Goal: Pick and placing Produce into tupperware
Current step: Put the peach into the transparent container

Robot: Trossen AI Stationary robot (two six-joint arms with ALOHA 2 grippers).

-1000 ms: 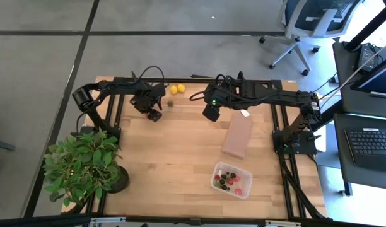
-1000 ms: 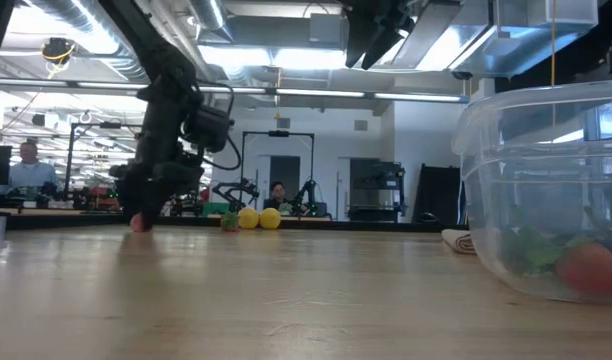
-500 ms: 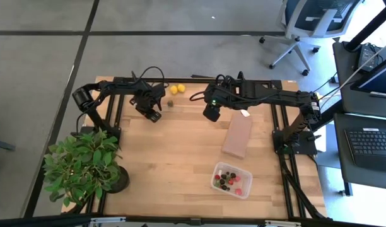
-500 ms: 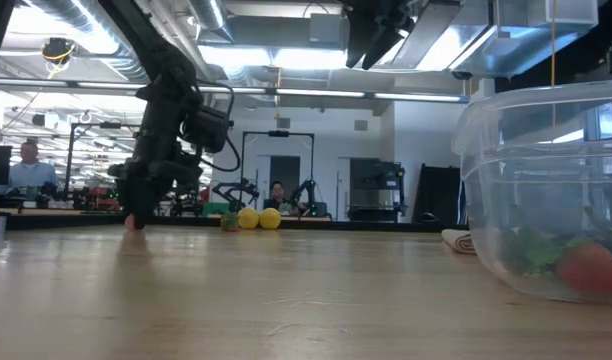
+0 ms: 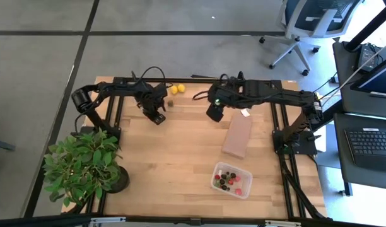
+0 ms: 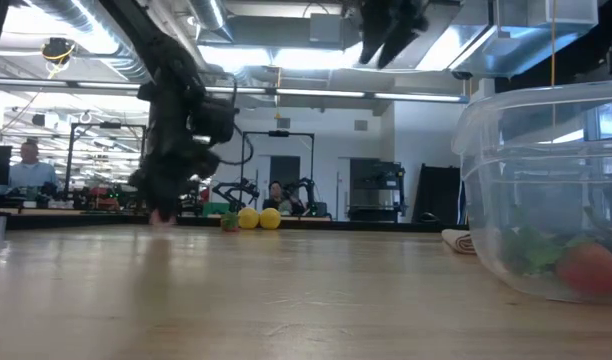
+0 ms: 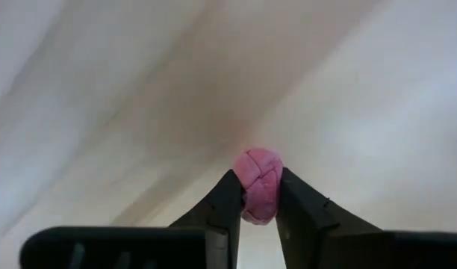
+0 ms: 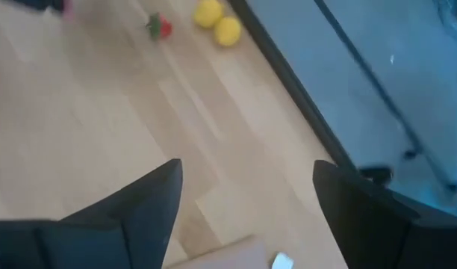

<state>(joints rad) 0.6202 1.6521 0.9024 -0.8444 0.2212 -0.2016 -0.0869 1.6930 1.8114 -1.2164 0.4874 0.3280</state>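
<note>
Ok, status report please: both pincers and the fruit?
Left pincer shut on pink berry, far side. Right pincer open, empty, hovering. Tupperware near edge; brown block between.

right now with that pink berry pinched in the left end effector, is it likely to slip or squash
The pink berry looks round and bumpy, so it may roll or pivot in the left end effector, which grips only its lower half. It seems tiny and probably light. The fingers show no visible denting, so it is probably fairly firm.
</note>
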